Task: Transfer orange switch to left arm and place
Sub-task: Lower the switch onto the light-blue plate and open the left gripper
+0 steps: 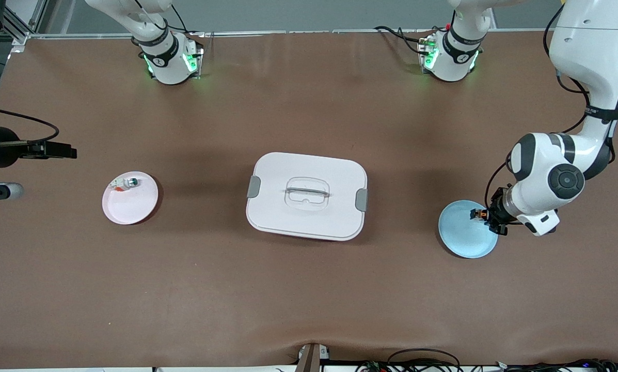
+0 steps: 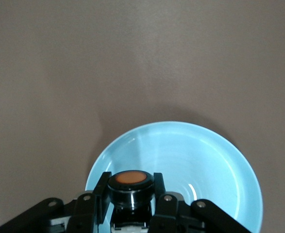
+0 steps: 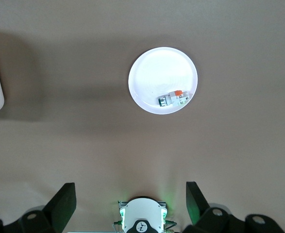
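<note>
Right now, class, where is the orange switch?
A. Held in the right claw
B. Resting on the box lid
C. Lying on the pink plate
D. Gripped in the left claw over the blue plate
D: the left claw is shut on the orange switch over the blue plate.

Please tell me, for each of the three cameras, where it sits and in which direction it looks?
Front view: high across the table, facing both bases; shows the box, both plates and the left gripper.
Left wrist view: on the left wrist, looking down at the blue plate; its fingers clamp the orange switch.
Right wrist view: on the right wrist, high up, looking down at the pink plate; open fingers show.
Shared: front and left wrist show the switch and blue plate.
</note>
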`<state>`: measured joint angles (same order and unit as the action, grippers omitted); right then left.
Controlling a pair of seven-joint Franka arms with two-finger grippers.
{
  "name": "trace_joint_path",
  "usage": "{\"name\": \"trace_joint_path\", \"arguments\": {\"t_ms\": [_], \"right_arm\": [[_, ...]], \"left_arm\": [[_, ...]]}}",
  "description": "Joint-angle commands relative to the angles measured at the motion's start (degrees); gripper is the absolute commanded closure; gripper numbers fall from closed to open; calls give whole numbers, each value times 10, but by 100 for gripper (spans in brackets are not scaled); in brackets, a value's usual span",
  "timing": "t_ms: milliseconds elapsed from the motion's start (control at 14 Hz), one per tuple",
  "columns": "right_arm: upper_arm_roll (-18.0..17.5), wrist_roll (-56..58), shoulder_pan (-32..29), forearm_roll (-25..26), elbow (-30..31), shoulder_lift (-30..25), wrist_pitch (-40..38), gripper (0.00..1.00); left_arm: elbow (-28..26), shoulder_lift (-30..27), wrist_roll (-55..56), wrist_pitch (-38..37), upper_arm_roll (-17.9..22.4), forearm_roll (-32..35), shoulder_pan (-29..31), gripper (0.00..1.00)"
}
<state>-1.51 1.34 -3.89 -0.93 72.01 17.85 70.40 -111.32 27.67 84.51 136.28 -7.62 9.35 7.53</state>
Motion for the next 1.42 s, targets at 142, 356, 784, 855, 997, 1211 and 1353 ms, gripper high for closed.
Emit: {"name": "trace_joint_path", "arguments": {"t_ms": [142, 356, 784, 855, 997, 1211, 1353], "right_arm": [[38, -8, 33, -4, 16, -24, 14, 0], [56, -9, 59, -4, 20, -36, 15, 0], [59, -10, 58, -6, 128, -125, 83, 0], [65, -10, 61, -6, 128, -127, 83, 0], [69, -11, 67, -2, 123, -129, 77, 0], [68, -45, 73, 3, 123, -131, 73, 0], [67, -45, 72, -1, 130, -142, 79, 0]], "left_arm": [[1, 26, 43, 42, -3, 14, 4, 100], [1, 40, 47, 61, -4, 14, -1, 100], [1, 56, 65, 79, -3, 14, -9, 100], [1, 56, 65, 79, -3, 14, -9, 100], [1, 57, 65, 79, -3, 14, -9, 100], [2, 58, 65, 79, -3, 15, -9, 93], [4, 58, 65, 80, -4, 14, -9, 40]]}}
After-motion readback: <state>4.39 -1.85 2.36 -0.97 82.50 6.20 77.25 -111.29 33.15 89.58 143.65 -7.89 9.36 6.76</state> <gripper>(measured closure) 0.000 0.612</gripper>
